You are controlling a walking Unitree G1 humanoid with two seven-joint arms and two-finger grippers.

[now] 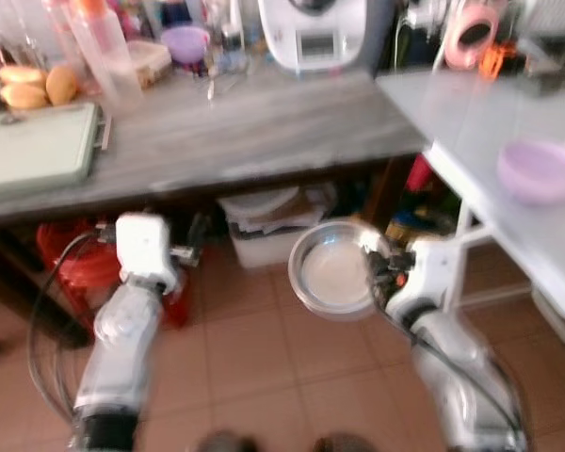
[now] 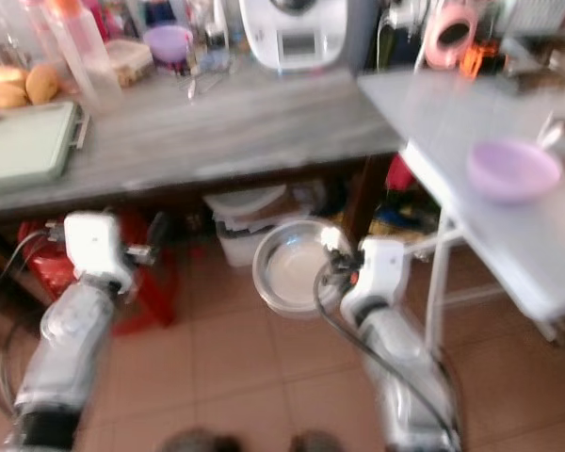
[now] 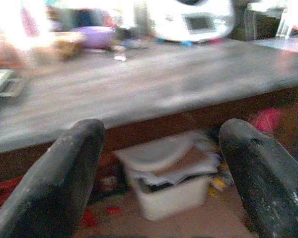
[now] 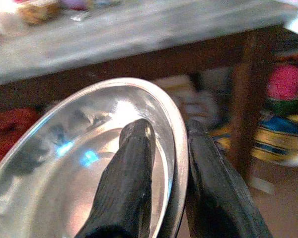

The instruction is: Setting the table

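1. Gripping the steel bowl (image 1: 334,271) by its rim, the right gripper (image 4: 164,163) has its fingers clamped, carrying it low before the counter (image 1: 264,132).
2. Left gripper (image 3: 161,173) hangs idle, fingers apart.

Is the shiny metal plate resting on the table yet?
No, the right gripper holds the metal plate by its rim, one finger inside and one outside, in the air below the edge of the grey wooden table.
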